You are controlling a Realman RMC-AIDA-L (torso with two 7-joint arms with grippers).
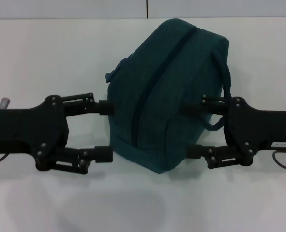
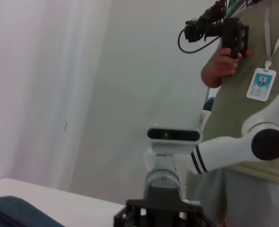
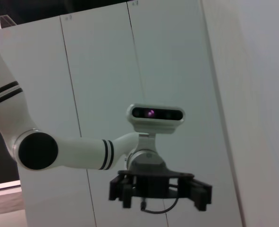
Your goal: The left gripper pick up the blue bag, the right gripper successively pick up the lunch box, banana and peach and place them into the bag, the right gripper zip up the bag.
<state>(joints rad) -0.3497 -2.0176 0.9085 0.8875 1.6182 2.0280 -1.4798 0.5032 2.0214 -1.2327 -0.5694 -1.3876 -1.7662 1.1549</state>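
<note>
Blue bag: the blue bag [image 1: 169, 94], a large dark teal fabric lunch bag with padded loop handles, lies on its side on the white table [image 1: 46, 58], between the two grippers, its dark zipper line looking closed along the length that shows.
Left gripper: the left gripper [image 1: 107, 131], a black two-finger claw, has its fingers spread wide apart and holds nothing; the fingertips are in the air above the bag.
Right gripper: the right gripper [image 1: 191, 130], black as well, is spread too, its fingertips in the air above the bag's opposite side, clamped on nothing.
Arm pose: both arms reach in level from the sides, wrists horizontal, facing each other.
Progress: no lunch box, banana or peach is visible; judging by that and the closed zip, the task looks finished or nearly so.
Background: a person in an olive shirt [image 2: 252, 85] holds a camera.
</note>
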